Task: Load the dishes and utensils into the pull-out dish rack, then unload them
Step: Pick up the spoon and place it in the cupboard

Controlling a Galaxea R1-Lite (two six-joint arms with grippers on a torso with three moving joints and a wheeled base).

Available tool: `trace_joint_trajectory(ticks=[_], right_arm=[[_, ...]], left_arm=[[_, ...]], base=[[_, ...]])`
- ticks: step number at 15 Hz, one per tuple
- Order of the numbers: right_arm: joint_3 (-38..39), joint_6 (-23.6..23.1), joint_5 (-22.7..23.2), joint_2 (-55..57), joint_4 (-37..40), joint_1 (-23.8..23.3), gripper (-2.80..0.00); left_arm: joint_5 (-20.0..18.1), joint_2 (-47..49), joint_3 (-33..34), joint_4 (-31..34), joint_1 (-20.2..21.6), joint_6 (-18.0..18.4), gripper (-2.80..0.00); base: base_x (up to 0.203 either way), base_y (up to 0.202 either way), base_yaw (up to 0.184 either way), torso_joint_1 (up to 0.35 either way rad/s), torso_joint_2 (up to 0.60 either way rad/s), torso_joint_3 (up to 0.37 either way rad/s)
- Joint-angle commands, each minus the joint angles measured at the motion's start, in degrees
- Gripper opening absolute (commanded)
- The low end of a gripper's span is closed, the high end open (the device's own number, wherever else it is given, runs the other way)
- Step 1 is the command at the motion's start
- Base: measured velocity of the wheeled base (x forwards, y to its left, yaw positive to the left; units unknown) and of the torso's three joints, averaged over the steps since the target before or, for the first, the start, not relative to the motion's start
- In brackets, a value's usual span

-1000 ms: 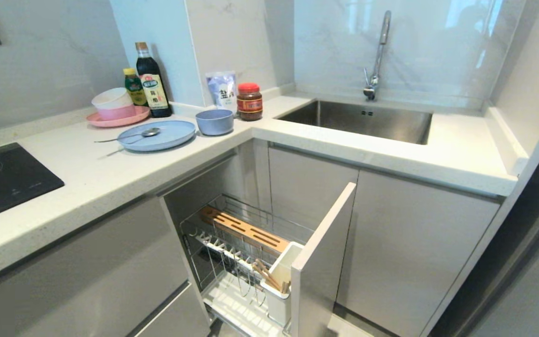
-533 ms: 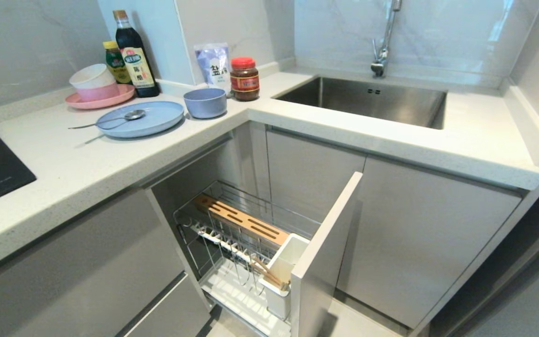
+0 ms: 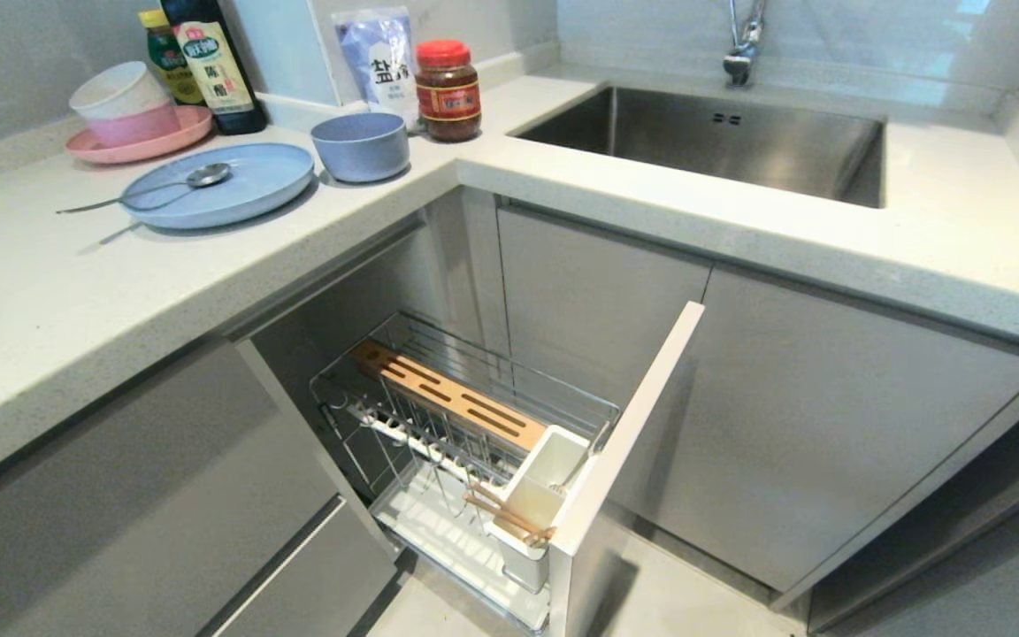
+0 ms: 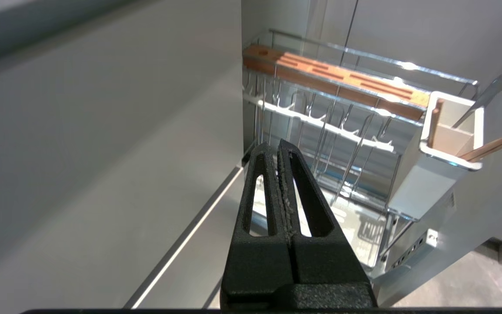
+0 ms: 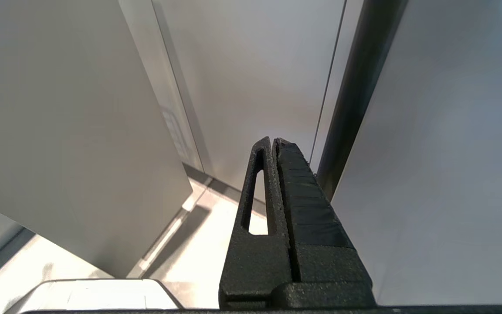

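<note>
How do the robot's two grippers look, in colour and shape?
Both are matte black. The left gripper has two long tapering fingers, each with a narrow slot cut through. The right gripper shows one slotted finger and one with a ribbed face. No cables or markings show.

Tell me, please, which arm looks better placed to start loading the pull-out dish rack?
Probably left. Its end effector, shut and empty, faces the pull-out dish rack, with the plate on the robot's left. The right end effector faces only cabinet panels.
</note>
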State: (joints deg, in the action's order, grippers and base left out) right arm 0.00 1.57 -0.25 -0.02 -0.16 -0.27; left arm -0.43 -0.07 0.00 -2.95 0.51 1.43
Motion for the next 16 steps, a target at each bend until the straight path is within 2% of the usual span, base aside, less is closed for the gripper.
trace_joint_trajectory(ticks=[1, 12, 16], right_arm=[[0.1, 0.0, 0.0, -0.2, 0.0, 0.0, -2.80], [0.1, 0.0, 0.0, -0.2, 0.0, 0.0, -2.80], [0.1, 0.0, 0.0, -0.2, 0.0, 0.0, -2.80]], left_arm=[[0.0, 0.1, 1.4, 0.0, 0.0, 0.0, -2.80], [0.0, 0.1, 1.4, 0.0, 0.0, 0.0, -2.80], [0.0, 0.1, 1.4, 0.0, 0.0, 0.2, -2.80]], base=[[0.000, 0.000, 0.000, 0.002, 0.00, -0.193], [0.000, 0.000, 0.000, 0.001, 0.00, -0.196], [0.000, 0.000, 0.000, 0.000, 0.00, -0.060]])
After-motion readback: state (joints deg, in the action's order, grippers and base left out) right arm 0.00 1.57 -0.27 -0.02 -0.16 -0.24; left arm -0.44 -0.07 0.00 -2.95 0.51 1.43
